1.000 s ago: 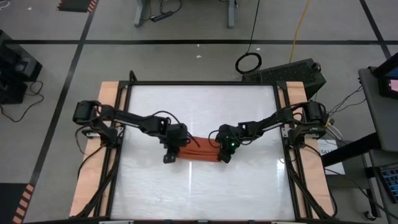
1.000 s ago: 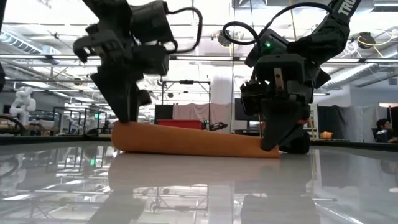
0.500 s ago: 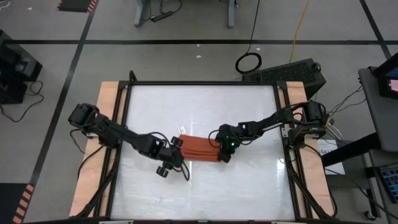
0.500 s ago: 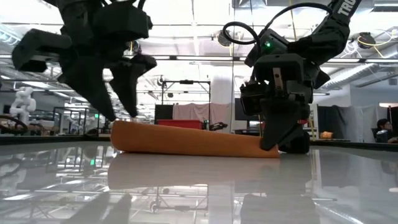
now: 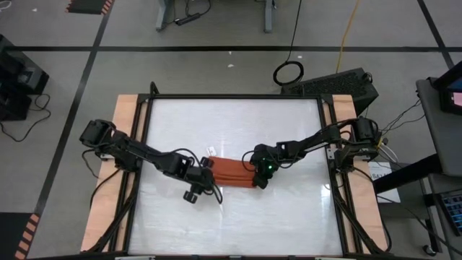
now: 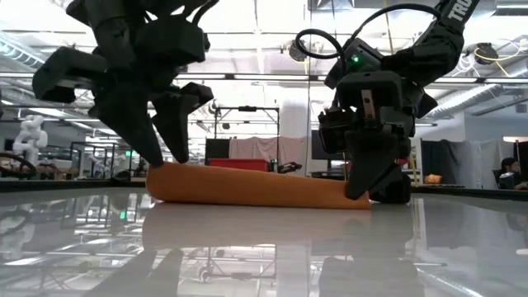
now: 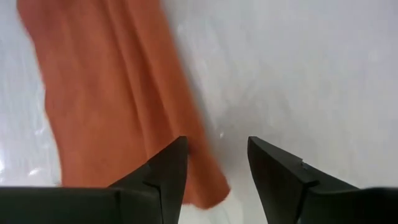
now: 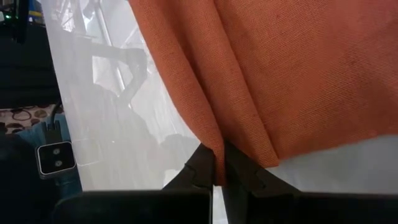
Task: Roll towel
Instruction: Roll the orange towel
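The towel (image 5: 232,172) lies bunched in the middle of the table (image 5: 231,224). My right claw (image 8: 219,168) pinches its edge tight. My left claw (image 7: 214,163) hangs open over the other end, holding nothing. I should grab that corner low and roll both ends evenly.

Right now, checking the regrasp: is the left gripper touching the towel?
Apart. The left wrist view shows the left gripper open above the towel edge.
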Available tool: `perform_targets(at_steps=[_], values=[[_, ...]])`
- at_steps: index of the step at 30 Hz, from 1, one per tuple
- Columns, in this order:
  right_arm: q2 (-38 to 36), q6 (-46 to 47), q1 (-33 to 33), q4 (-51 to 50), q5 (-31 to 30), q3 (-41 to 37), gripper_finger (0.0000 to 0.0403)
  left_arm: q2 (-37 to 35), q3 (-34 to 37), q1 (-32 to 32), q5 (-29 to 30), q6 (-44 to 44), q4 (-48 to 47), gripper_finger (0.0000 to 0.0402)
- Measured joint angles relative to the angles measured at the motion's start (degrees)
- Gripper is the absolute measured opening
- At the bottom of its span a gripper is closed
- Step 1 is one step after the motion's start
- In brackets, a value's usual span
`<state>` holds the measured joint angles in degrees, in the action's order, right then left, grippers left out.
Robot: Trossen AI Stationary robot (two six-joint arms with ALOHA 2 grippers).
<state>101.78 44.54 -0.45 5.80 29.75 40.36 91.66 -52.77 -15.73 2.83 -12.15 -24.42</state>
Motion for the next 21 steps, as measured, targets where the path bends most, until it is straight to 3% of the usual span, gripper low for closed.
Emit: perform_targets(at_steps=[8,13,21], values=[[0.0,0.3,0.0,0.0,0.0,0.0,0.0004,0.5,0.0,-0.5,-5.5,-2.2,1.4,0.0136],[0.0,0.3,0.0,0.1,0.0,0.0,0.0004,1.9,-0.1,0.6,-2.4,-4.1,-0.1,0.0132],[0.0,1.0,0.0,0.7,0.0,0.0,0.0004,4.9,0.0,3.5,-0.2,-5.1,-1.7,0.0156]])
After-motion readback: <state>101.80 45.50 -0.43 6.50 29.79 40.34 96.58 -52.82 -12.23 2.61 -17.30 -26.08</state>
